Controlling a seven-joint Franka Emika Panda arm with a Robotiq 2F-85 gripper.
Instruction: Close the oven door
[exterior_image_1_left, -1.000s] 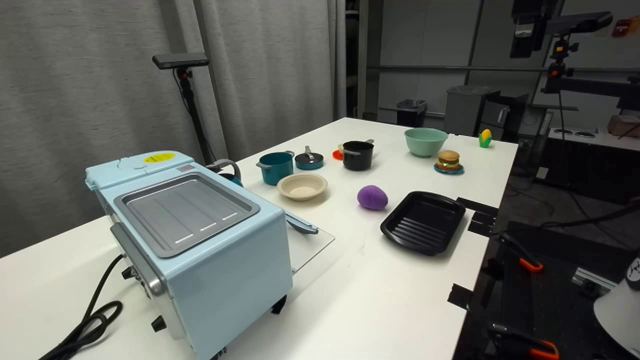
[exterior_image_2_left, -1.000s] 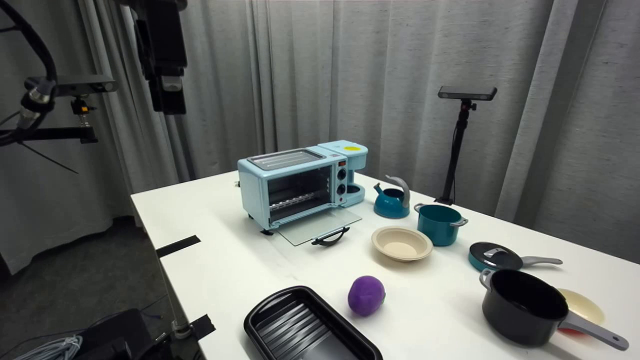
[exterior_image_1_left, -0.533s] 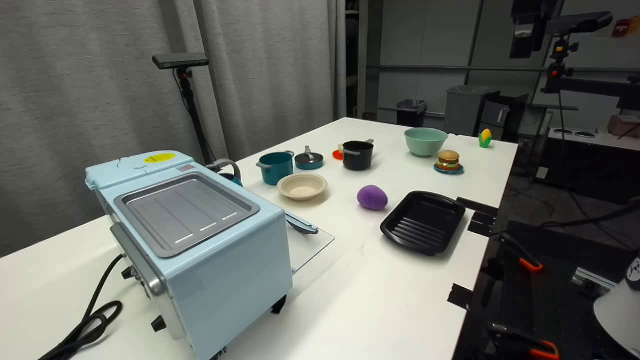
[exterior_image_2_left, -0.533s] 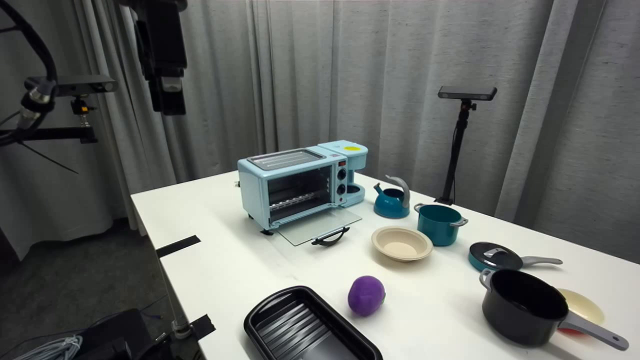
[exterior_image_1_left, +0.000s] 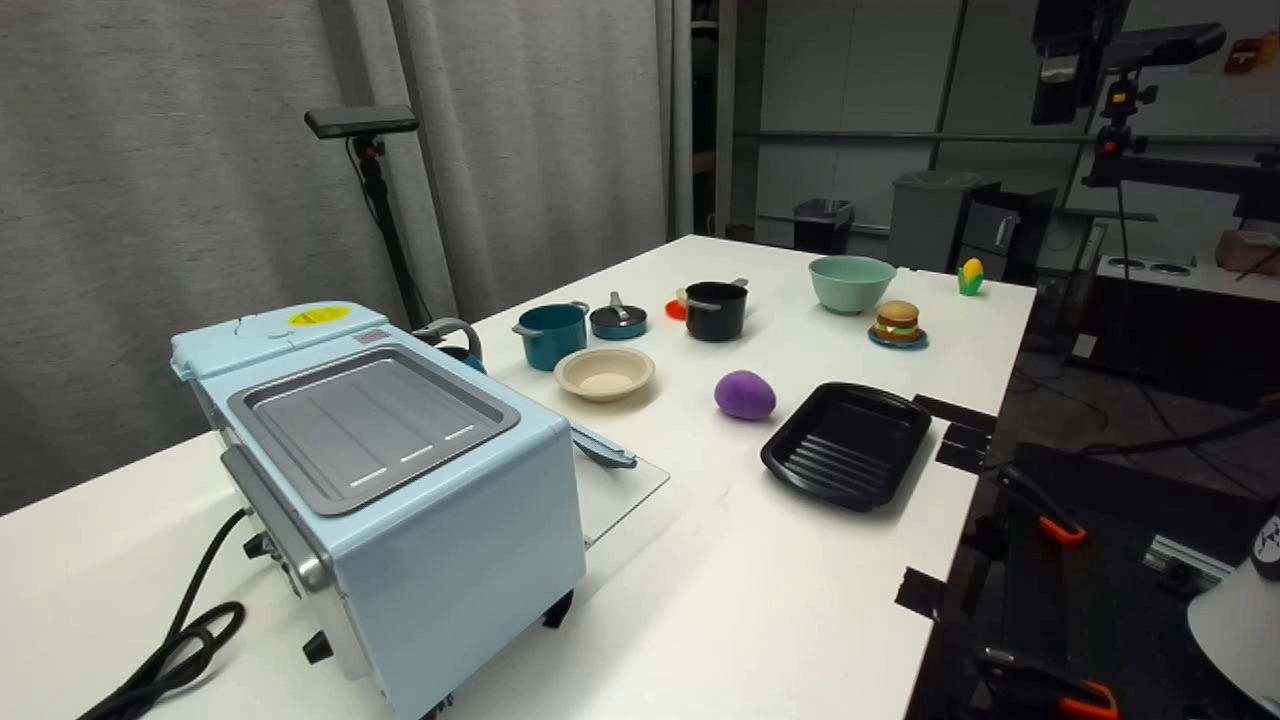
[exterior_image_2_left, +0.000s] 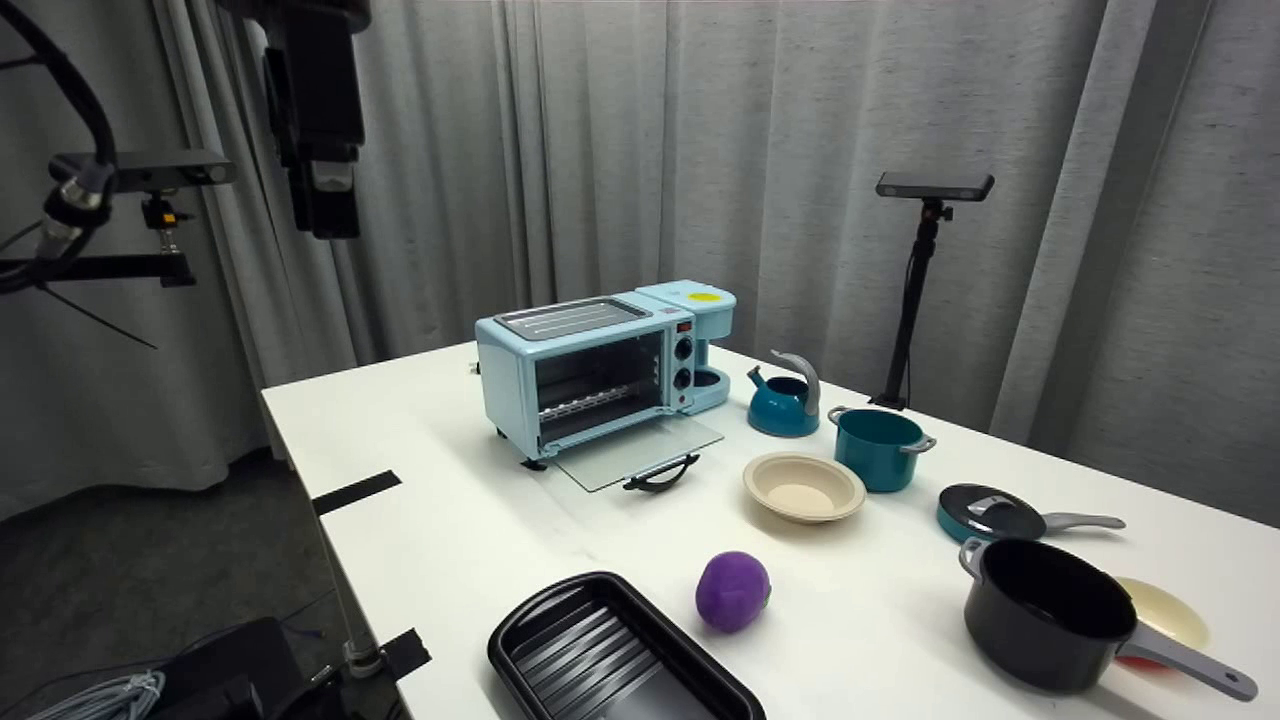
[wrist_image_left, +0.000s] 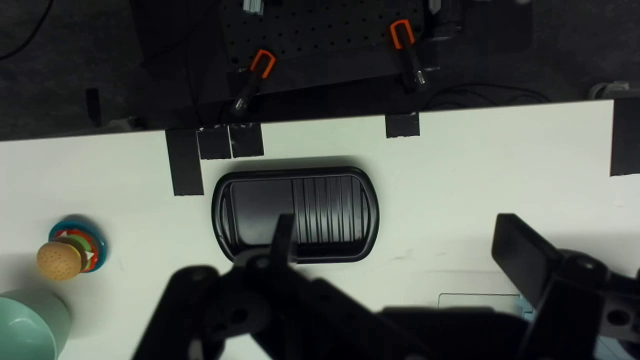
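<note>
- My gripper (wrist_image_left: 400, 242) hangs high up, well apart from the oven (exterior_image_2_left: 510, 390); its jaws are spread wide;
- the oven door (exterior_image_2_left: 635, 455) is folded down in front of the oven, its dark handle (exterior_image_2_left: 660, 485) along the outer edge; whether it touches the table (exterior_image_2_left: 470, 530) I cannot tell;
- in my wrist view a black tray (wrist_image_left: 262, 205) is partly hidden by one finger (wrist_image_left: 283, 235); a purple eggplant (exterior_image_2_left: 733, 592) sits near that tray;
- a beige bowl (exterior_image_2_left: 800, 495) stands between the handle and a teal pot (exterior_image_2_left: 877, 465).

Bright tabletop (exterior_image_2_left: 460, 540), dim floor (exterior_image_2_left: 150, 540).
</note>
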